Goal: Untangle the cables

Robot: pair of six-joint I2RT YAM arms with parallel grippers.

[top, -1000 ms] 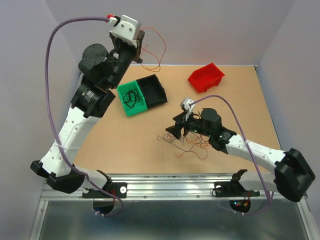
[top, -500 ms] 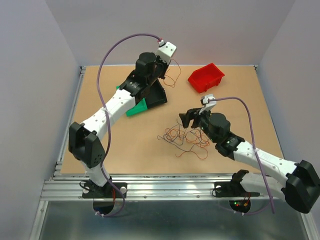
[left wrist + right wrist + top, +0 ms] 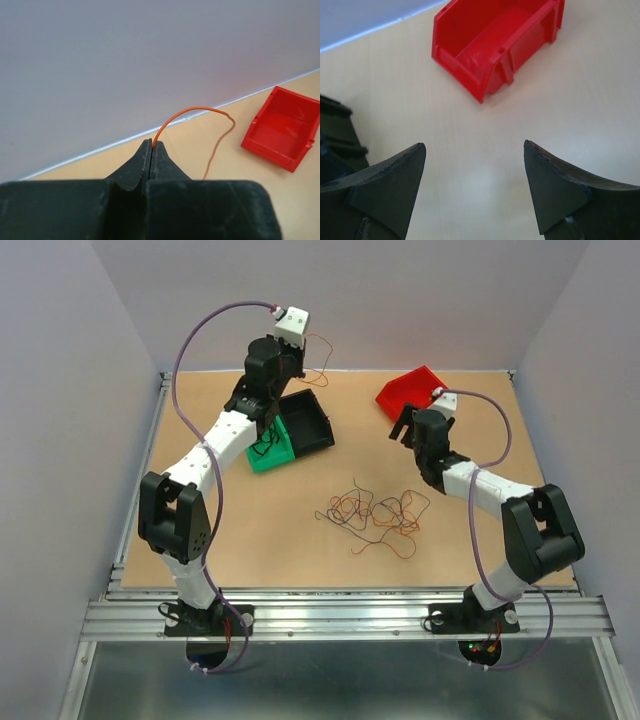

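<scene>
A tangle of thin red, orange-brown and black cables [image 3: 375, 513] lies on the table's middle. My left gripper [image 3: 300, 343] is raised at the back, above the black bin [image 3: 308, 420]. It is shut on one orange cable [image 3: 192, 108], which arcs out of the tips [image 3: 151, 144] and hangs toward the table. My right gripper [image 3: 404, 426] stands open beside the red bin [image 3: 410, 392], away from the tangle. Only bare table shows between its fingers [image 3: 475, 150].
A green bin [image 3: 252, 459] holding black cables [image 3: 262, 445] stands against the black bin at the back left. The red bin [image 3: 490, 35] looks empty in the right wrist view. The walls rise close behind the bins.
My left arm came down from higher up to above the black bin, still carrying the orange cable. My right gripper left the tangle, moved back to the red bin and opened wider.
</scene>
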